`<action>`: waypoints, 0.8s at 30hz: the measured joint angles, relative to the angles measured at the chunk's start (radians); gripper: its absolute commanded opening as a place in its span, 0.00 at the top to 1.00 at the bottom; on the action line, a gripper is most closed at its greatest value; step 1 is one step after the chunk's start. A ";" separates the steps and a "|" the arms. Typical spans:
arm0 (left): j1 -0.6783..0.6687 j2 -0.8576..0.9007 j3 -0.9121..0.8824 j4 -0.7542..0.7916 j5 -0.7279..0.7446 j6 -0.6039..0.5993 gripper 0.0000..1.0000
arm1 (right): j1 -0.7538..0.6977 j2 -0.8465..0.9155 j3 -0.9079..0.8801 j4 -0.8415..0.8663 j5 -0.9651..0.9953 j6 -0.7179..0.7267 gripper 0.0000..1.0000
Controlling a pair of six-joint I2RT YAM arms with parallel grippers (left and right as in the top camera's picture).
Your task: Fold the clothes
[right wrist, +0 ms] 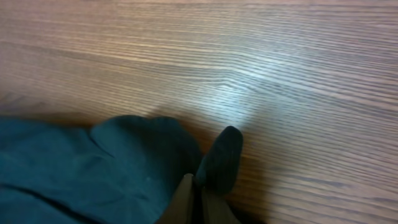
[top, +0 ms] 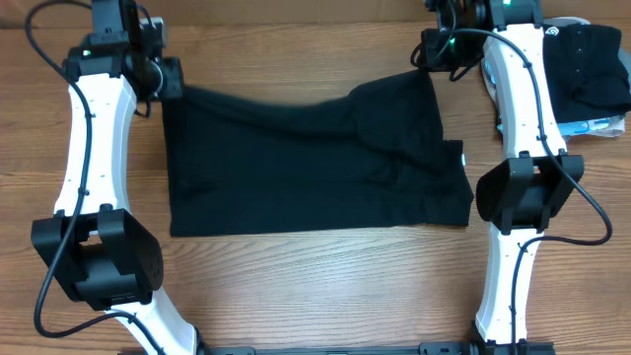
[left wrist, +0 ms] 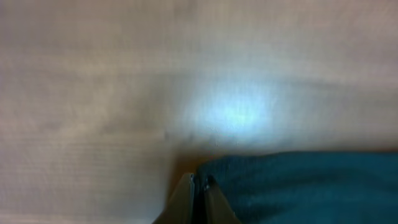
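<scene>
Left pincer point(left wrist: 199, 184) and right pincer point(right wrist: 197, 183) are clenching the cloth's point(top: 306, 163) far corners.
The cloth is partly lifted mid-tabletop point(top: 315, 296), reaching toward the far edge. It is looking soft, light and limp, so it should sag; corners seem the surest hold.

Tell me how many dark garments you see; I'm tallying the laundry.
2: a black garment partly lifted in the middle; a folded dark pile at the far right corner, which may hide more.
</scene>
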 measured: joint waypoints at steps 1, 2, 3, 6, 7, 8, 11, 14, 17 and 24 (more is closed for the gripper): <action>0.000 0.000 0.008 0.020 0.000 0.000 0.96 | -0.005 0.000 0.003 -0.001 0.000 0.000 0.96; 0.000 0.000 0.016 0.042 0.000 0.000 0.96 | -0.011 0.000 0.008 -0.002 0.000 0.000 0.96; 0.000 0.000 0.020 0.061 0.000 0.000 0.96 | -0.017 0.000 0.015 -0.001 0.000 0.000 0.96; 0.000 0.000 0.023 0.113 0.000 -0.001 0.96 | -0.036 0.000 0.043 0.019 0.000 0.000 0.96; 0.000 0.000 0.023 0.130 0.000 -0.001 0.96 | -0.043 0.000 0.053 0.037 0.000 0.000 0.96; 0.000 0.000 0.023 0.142 0.000 -0.001 0.96 | -0.050 0.000 0.063 0.060 0.000 0.000 0.96; 0.000 0.000 0.024 0.171 0.000 -0.001 0.96 | -0.061 0.000 0.072 0.092 -0.001 0.000 0.96; 0.000 0.000 0.024 0.163 0.001 -0.001 0.96 | -0.064 0.000 0.072 0.076 -0.002 -0.001 0.96; 0.000 0.000 0.025 0.103 0.001 -0.001 0.96 | -0.064 0.000 0.072 0.011 -0.013 -0.001 0.96; 0.000 0.000 0.027 -0.085 0.000 -0.001 0.96 | -0.060 0.000 0.073 -0.201 -0.043 -0.001 0.96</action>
